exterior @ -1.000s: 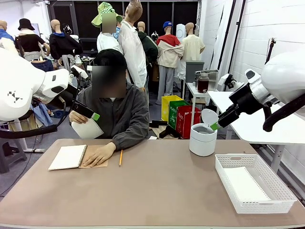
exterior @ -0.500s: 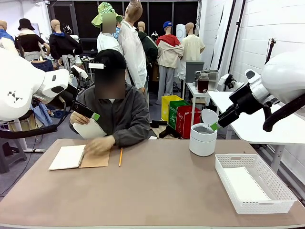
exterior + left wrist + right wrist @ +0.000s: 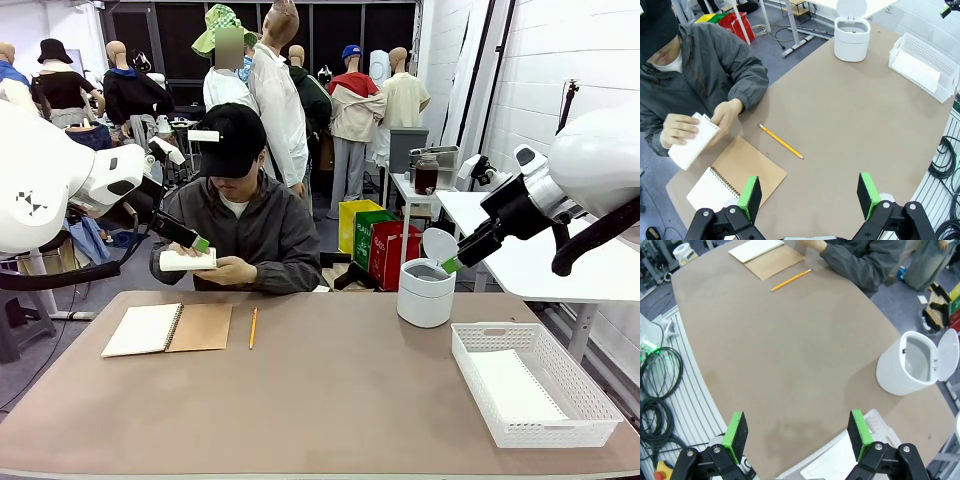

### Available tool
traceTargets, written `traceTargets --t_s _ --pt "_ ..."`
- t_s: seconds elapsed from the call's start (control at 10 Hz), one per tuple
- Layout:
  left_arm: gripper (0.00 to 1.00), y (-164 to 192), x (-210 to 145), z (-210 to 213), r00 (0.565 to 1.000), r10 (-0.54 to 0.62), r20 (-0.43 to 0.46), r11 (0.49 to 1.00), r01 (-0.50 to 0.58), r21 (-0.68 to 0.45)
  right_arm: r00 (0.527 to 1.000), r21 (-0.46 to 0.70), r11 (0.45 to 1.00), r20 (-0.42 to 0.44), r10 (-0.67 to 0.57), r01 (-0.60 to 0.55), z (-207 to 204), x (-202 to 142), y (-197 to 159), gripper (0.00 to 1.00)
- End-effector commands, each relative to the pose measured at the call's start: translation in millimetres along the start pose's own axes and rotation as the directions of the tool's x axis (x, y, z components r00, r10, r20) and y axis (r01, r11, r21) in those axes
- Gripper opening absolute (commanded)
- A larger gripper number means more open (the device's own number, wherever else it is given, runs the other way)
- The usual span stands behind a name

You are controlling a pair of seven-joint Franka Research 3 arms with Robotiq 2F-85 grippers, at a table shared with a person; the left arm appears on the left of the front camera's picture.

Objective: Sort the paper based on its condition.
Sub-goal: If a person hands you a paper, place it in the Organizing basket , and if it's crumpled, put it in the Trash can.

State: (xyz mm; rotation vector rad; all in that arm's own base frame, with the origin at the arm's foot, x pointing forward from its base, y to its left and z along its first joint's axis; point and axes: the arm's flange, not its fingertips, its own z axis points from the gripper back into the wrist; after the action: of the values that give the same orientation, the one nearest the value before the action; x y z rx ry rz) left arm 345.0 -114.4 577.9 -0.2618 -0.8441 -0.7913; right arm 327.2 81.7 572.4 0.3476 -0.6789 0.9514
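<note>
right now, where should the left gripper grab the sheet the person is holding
Probably the free lower-left end of the paper in the left wrist view, away from the person's hands. They hold its upper part, so that end juts out clear. The open left gripper could close across the thin edge from its own side.

The brown table (image 3: 330, 400) carries an open notebook (image 3: 166, 329), a pencil (image 3: 253, 328) beside it, a white bin (image 3: 426, 292) and a basket (image 3: 531, 384)

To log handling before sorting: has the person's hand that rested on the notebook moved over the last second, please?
Yes. The hand has lifted off the notebook to the paper held above the table edge.
</note>
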Motion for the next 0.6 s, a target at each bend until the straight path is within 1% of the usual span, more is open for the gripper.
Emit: traceTargets --t_s 0.0,0.5 --pt "1.00 1.1 -0.1 0.9 1.000 0.004 -0.004 1.000 -0.004 -0.007 1.000 0.004 1.000 -0.003 0.005 -0.005 0.2 1.0 -0.5 1.00" --pt "1.00 1.1 -0.1 0.9 1.000 0.004 -0.004 1.000 -0.004 -0.007 1.000 0.004 1.000 -0.003 0.005 -0.005 0.2 1.0 -0.5 1.00"
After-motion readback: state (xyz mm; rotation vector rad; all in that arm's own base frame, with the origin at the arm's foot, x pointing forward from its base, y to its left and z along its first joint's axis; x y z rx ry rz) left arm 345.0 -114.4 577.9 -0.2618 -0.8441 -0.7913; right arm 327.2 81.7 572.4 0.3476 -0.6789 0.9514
